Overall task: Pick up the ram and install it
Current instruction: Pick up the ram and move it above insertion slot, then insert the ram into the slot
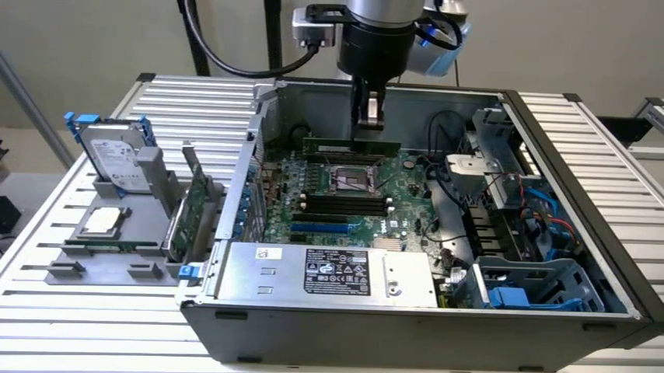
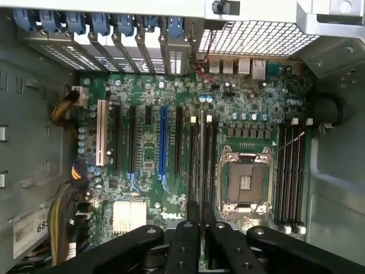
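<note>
One thin ram [image 1: 330,145] hangs in the pincer [image 1: 369,127], which is closed narrowly on its upper edge, over the board [image 2: 151,197] near the socket [image 2: 244,182], seemingly unseated. It looks light, stiff and fragile; best held near mid-length by that edge, clear of the contacts.

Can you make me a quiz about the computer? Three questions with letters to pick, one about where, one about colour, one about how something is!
1. Where is the hard drive?
A) Inside the computer case
B) Beside it
C) Under it

2. Which colour slot is on the board?
A) Pink
B) Orange
C) Blue

3. The green stick is:
A) held by the claw
B) flat on the table
C) snapped in two

Answers:
1 B: it stands at the exterior view's left of the case.
2 C: a long blue one shows.
3 A: the claw grips it above the board.
</note>
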Action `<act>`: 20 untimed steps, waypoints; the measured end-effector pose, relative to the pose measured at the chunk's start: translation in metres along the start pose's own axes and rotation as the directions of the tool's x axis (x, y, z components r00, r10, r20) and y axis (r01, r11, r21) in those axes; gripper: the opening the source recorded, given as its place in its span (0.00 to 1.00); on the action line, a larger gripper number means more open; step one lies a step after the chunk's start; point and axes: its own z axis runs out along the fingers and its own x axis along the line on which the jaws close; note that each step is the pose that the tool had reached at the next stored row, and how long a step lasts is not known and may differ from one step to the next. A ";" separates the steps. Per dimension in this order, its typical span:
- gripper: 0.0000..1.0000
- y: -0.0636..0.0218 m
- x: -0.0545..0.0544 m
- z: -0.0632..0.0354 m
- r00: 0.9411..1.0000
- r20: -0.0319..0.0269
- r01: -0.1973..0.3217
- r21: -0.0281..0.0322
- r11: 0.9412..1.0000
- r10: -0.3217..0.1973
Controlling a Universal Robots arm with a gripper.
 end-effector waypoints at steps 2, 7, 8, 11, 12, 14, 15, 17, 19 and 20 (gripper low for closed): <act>0.00 -0.0016 -0.002 0.0031 1.000 0.000 -0.003 0.000 1.000 0.003; 0.00 -0.0028 -0.008 0.0103 1.000 0.000 -0.013 0.000 1.000 0.013; 0.00 -0.0029 -0.009 0.0104 1.000 0.000 -0.014 0.001 1.000 0.014; 0.00 -0.0028 -0.009 0.0104 1.000 0.000 -0.014 0.001 1.000 0.014; 0.00 -0.0028 -0.009 0.0104 1.000 0.000 -0.014 0.001 1.000 0.014; 0.00 -0.0028 -0.009 0.0103 1.000 0.000 -0.014 0.001 1.000 0.014; 0.00 -0.0028 -0.009 0.0103 1.000 0.000 -0.014 0.001 1.000 0.014; 0.00 -0.0028 -0.009 0.0103 1.000 0.000 -0.014 0.000 1.000 0.014; 0.00 -0.0028 -0.009 0.0103 1.000 0.000 -0.014 0.000 1.000 0.014; 0.00 -0.0028 -0.009 0.0104 1.000 0.000 -0.014 0.001 1.000 0.014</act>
